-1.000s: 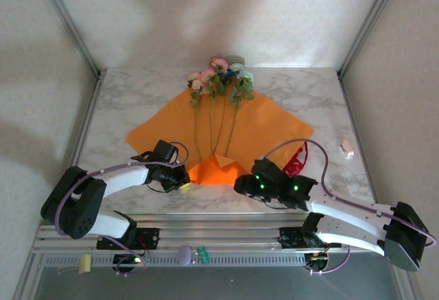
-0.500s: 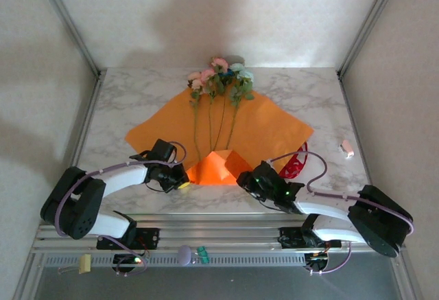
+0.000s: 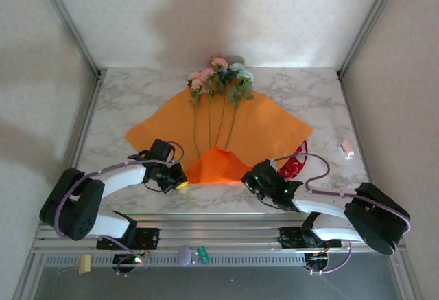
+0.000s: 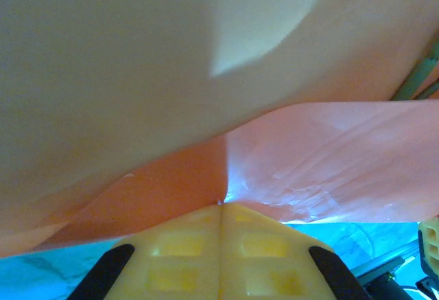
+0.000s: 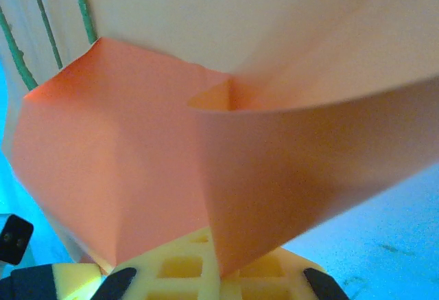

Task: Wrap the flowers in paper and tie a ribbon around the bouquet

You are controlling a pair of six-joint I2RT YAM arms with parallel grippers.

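Paper spread on marble worktop, near corner lifted into a raised fold over stem ends. Flowers lie along centre, heads past far edge. L hand clamped on fold's left side, R hand clamped on right side. Ribbon beside paper's right edge, nr R arm.

Bare marble table lies open at the far left and far right corners. Orange paper covers the middle, with flowers along its centre. A red ribbon and a small pale object clutter the right side. The left arm and right arm crowd the near edge.
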